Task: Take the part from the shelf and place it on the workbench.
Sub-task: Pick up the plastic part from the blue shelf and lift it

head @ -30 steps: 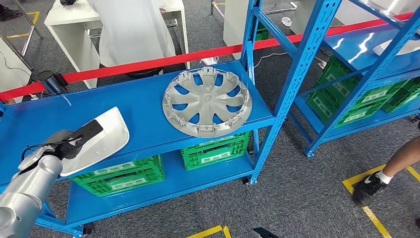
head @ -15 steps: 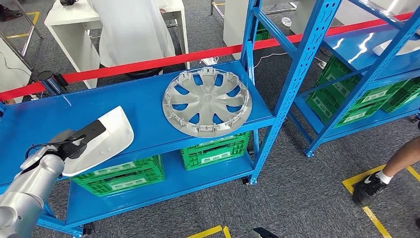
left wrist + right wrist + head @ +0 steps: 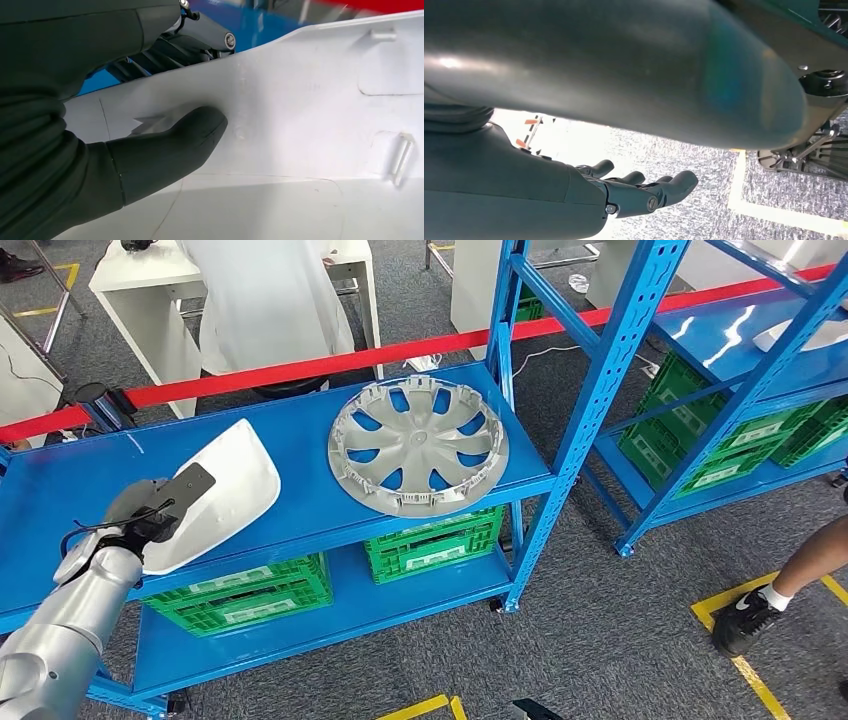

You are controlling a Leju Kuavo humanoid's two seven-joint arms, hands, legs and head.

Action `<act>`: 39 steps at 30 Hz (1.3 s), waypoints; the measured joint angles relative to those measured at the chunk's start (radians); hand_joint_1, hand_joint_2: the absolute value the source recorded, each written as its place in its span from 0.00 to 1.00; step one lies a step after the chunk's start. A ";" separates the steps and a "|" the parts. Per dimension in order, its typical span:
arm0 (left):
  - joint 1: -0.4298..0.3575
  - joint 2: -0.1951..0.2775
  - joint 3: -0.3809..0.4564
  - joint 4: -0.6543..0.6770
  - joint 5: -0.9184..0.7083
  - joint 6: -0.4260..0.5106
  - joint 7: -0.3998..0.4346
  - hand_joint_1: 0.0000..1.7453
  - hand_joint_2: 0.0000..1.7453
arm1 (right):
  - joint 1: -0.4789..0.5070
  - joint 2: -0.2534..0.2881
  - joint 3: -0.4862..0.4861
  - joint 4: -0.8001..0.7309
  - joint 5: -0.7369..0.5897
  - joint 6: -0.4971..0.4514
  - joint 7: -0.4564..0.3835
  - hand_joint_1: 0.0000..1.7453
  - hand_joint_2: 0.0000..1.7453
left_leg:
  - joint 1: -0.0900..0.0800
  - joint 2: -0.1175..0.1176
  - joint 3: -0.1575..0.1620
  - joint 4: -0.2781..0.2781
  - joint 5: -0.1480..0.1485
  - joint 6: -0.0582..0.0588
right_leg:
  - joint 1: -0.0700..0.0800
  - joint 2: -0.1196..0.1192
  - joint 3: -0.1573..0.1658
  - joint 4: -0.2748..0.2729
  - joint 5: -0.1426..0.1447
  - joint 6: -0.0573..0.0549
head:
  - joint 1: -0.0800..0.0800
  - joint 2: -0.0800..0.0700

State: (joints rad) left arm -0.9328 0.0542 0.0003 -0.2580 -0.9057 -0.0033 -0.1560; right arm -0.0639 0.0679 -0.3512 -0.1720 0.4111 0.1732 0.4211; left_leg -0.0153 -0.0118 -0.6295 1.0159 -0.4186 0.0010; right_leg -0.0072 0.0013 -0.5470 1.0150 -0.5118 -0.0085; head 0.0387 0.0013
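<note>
A white moulded plastic part [image 3: 225, 490] is lifted at the front left of the blue shelf [image 3: 290, 455], tilted up. My left hand [image 3: 150, 510] grips its near edge, a dark finger lying across its top. In the left wrist view the thumb [image 3: 165, 150] presses on the part's white inner face [image 3: 310, 115], with the fingers [image 3: 200, 40] behind its rim. A silver wheel cover [image 3: 418, 444] lies flat on the shelf to the right of the part. My right hand [image 3: 644, 192] hangs over grey carpet, fingers apart, holding nothing.
Green crates [image 3: 432, 543] sit on the lower shelf level. A blue upright post [image 3: 590, 410] stands at the shelf's right end, with a second blue rack [image 3: 760, 370] beyond. A red barrier tape [image 3: 330, 365] runs behind; a person in white [image 3: 265, 300] sits there. Another person's leg [image 3: 790, 580] is at right.
My left hand has raised the white part and carried it up and to the right over the shelf, tilting it more steeply. The wheel cover has stayed put.
</note>
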 joint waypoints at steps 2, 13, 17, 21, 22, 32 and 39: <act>-0.016 -0.017 0.021 -0.013 0.035 0.036 -0.065 1.00 1.00 | 0.000 0.000 -0.005 0.000 -0.001 -0.004 0.000 0.00 0.00 | 0.000 0.000 0.000 0.000 0.000 0.000 | 0.000 0.000 0.000 0.000 0.000 0.000 | 0.000 0.000; -0.160 -0.094 0.080 -0.116 0.233 0.038 -0.259 1.00 1.00 | 0.003 0.001 -0.022 0.000 0.005 -0.013 0.000 0.00 0.00 | 0.000 0.000 0.000 0.000 0.000 0.000 | 0.000 0.000 0.000 0.000 0.000 0.001 | 0.000 0.000; -0.175 -0.100 0.079 -0.137 0.248 0.020 -0.262 1.00 1.00 | 0.004 0.004 -0.027 0.000 0.005 -0.013 0.000 0.00 0.00 | 0.000 0.000 0.000 0.001 0.000 0.000 | -0.003 0.000 0.000 0.000 0.001 0.001 | 0.000 0.000; -0.175 -0.101 0.062 -0.142 0.279 0.012 -0.254 1.00 1.00 | 0.005 0.008 -0.037 0.000 0.009 -0.012 0.000 0.00 0.00 | -0.001 0.000 -0.001 0.001 -0.001 0.001 | -0.005 0.000 0.000 0.000 0.000 0.001 | 0.000 0.000; -0.174 -0.101 0.055 -0.142 0.286 0.012 -0.253 1.00 1.00 | 0.006 0.009 -0.038 0.000 0.010 -0.011 0.000 0.00 0.00 | -0.002 0.000 -0.001 0.001 -0.002 0.002 | -0.005 0.000 0.000 0.000 0.000 0.002 | 0.000 0.000; -0.165 -0.105 0.008 -0.152 0.311 0.002 -0.253 1.00 1.00 | 0.006 0.014 -0.046 0.000 0.010 -0.011 0.000 0.00 0.00 | 0.000 0.003 0.014 -0.016 -0.004 0.030 | -0.010 0.000 -0.033 0.076 -0.049 0.023 | 0.002 0.000; -0.148 -0.113 -0.002 -0.155 0.313 0.000 -0.252 1.00 1.00 | 0.010 0.014 -0.047 0.000 0.010 -0.012 0.000 0.00 0.00 | 0.005 0.001 0.015 0.006 -0.025 0.021 | -0.015 0.000 -0.112 0.143 -0.002 0.028 | 0.004 0.000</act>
State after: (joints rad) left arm -1.0810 -0.0586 -0.0022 -0.4125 -0.5930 -0.0031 -0.4077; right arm -0.0542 0.0822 -0.3982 -0.1724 0.4212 0.1612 0.4212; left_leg -0.0103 -0.0113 -0.6145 1.0222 -0.4433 0.0222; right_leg -0.0222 0.0009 -0.6586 1.1583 -0.5140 0.0192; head 0.0423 0.0014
